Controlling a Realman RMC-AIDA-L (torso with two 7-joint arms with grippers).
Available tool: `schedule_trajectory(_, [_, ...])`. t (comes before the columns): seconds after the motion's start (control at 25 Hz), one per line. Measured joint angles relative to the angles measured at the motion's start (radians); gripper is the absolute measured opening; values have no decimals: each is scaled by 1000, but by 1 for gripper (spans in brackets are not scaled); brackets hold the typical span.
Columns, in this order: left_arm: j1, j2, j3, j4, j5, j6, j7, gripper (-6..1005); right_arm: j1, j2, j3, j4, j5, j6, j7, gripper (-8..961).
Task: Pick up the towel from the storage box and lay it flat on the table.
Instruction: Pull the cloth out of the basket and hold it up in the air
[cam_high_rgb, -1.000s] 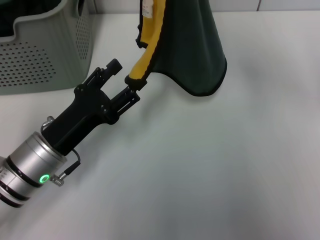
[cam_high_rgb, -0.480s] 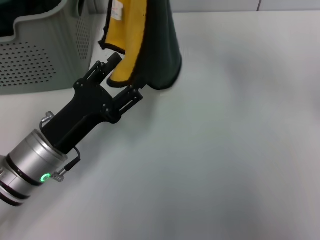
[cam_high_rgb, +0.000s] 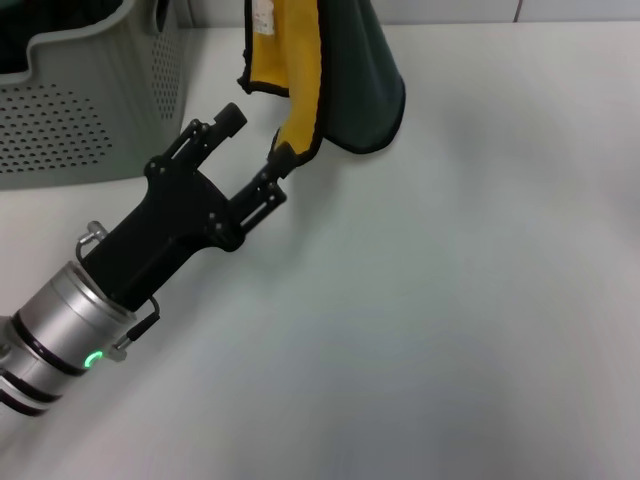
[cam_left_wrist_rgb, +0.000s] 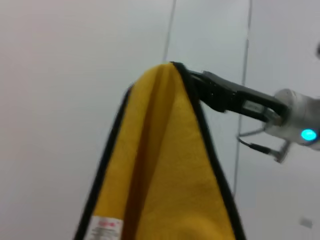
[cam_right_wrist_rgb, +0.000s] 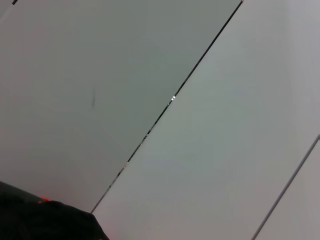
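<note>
The towel (cam_high_rgb: 350, 80), dark green with a yellow inner side, hangs folded from above the head view's top edge, over the white table (cam_high_rgb: 450, 320). Its lower yellow corner (cam_high_rgb: 286, 154) touches the tip of the nearer finger (cam_high_rgb: 272, 186) of my left gripper (cam_high_rgb: 252, 150), which is open with its jaws spread just left of the cloth. In the left wrist view my right gripper (cam_left_wrist_rgb: 196, 86) is shut on the towel's top corner, and the yellow side (cam_left_wrist_rgb: 165, 180) hangs below it. The storage box (cam_high_rgb: 80, 110) stands at the far left.
The left arm's black body and silver wrist (cam_high_rgb: 70, 320) reach in from the lower left, close to the box's front wall. Bare table spreads to the right and front. The right wrist view shows pale wall panels and a dark shape at the lower left.
The towel swung left into the left gripper's jaws half a second ago, then back right, so its lower corner now sits at the nearer fingertip. The left gripper barely moved.
</note>
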Motion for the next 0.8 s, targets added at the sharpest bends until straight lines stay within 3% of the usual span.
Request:
schedule_trajectory(0.36, [-60,-1,-36,-139,24,4,346,740,26,1,-9,0,8,-53,9,8])
schedule_trajectory(0.4, [-60,-1,-36,-139,24,4,346,739,29,1,-13,0,9,-55,9,8])
schedule_trajectory(0.44, [-62,-2,-98,-155,33,6,369,737,30,1,-16,0,9,-58,9,8])
schedule_trajectory(0.8, [-54,-1,-153,-172,33,-2,453,724,34,1,-29,-7,11,-62,23,9])
